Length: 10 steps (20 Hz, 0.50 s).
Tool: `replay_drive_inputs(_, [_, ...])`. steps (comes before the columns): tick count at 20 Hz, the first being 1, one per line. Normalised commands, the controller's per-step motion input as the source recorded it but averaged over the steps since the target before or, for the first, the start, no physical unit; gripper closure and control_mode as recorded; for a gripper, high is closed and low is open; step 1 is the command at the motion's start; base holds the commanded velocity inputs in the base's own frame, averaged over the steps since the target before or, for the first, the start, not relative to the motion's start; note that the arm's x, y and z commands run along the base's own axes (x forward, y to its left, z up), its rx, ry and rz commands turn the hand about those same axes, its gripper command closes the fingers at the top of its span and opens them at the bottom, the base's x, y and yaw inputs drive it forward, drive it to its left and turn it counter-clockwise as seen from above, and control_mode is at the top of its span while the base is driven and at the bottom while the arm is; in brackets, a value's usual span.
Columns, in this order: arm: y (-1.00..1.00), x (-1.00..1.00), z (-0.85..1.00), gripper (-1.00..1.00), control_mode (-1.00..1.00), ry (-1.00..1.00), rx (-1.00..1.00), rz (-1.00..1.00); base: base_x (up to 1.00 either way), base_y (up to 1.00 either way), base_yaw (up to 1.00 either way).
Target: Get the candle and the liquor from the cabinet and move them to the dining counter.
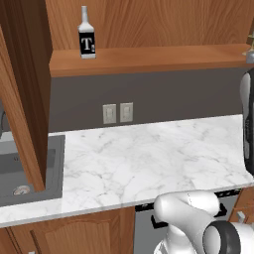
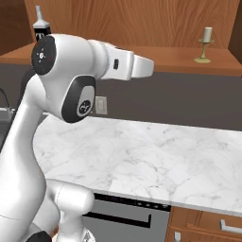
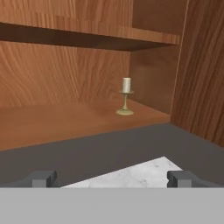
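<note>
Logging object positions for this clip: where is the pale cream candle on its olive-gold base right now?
The pale cream candle on its olive-gold base stands upright at the right end of the reddish-brown wooden cabinet's bottom shelf, near the right side wall in the hand view, far from the square-bodied liquor bottle at the left.

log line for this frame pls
gripper: open, empty, facing candle | candle, liquor: on cabinet shelf | stage: pre-grasp

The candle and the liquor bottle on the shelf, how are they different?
The candle is a pale cream stub on a thin olive-gold stand; the liquor bottle is square-bodied with a black label bearing a white "T". The candle stands near the right end of the cabinet shelf, the liquor bottle near the left end. The candle looks smaller than the bottle. Both stand upright on the same shelf.
</note>
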Motion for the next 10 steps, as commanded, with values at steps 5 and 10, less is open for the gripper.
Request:
replay_drive_inputs(5, [-0.31,0.01,0.02,-1.0,-1.0,-0.02,0.01,-0.01,0.0,0.0,0.0])
replay_drive_inputs(10, [-0.24,0.08,0.0,-1.0,-1.0,0.0,0.0,-0.03,0.0,0.0,0.0])
